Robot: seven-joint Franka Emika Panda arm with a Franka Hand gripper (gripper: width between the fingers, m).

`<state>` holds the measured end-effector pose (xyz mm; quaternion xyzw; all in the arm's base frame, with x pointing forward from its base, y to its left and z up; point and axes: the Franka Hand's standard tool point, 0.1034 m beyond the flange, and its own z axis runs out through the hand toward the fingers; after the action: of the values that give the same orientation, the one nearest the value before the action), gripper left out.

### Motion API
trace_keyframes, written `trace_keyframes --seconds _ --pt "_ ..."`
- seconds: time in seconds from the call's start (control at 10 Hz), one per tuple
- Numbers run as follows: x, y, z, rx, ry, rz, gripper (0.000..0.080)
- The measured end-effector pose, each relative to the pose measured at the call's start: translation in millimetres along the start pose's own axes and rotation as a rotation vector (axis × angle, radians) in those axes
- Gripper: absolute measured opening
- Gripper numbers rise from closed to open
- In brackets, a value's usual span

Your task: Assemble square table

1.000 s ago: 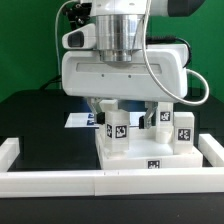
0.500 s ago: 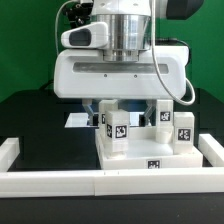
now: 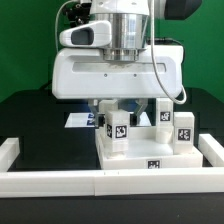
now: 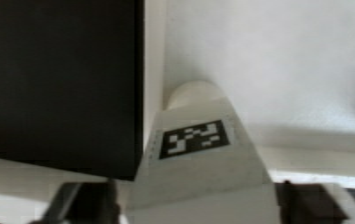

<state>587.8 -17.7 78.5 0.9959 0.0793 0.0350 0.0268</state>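
Observation:
The white square panel (image 3: 140,158) lies flat against the front wall, with a small tag on its front edge. A white leg (image 3: 117,131) with a tag stands upright on its corner toward the exterior view's left. My gripper (image 3: 110,112) hangs straight above this leg, with a finger on each side of its top. In the wrist view the leg (image 4: 200,150) fills the gap between the dark fingers (image 4: 85,205), and my gripper (image 4: 192,205) is still closing on it. Two more legs (image 3: 184,126) (image 3: 160,118) stand on the panel toward the exterior view's right.
A long low white wall (image 3: 100,182) edges the black surface at the front and sides. The marker board (image 3: 76,120) lies flat behind the panel, toward the exterior view's left. The arm's wide hand hides the area behind the legs.
My hand has turned about the leg and now shows wider toward the exterior view's left. The leg and panel stay in place.

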Motion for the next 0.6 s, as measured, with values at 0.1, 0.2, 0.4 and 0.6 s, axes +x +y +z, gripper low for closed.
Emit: trace_keyframes --seconds 0.1,0.2,0.4,0.6 --pt "-0.2 0.1 0.3 0.001 0.0 0.018 0.0288" --pt "-0.2 0.2 0.4 0.0 0.0 0.033 0.0289" --pt "-0.4 0.6 0.8 0.002 -0.001 0.056 0.0289" --pt "-0.3 1.9 1.4 0.002 0.0 0.29 0.0289"
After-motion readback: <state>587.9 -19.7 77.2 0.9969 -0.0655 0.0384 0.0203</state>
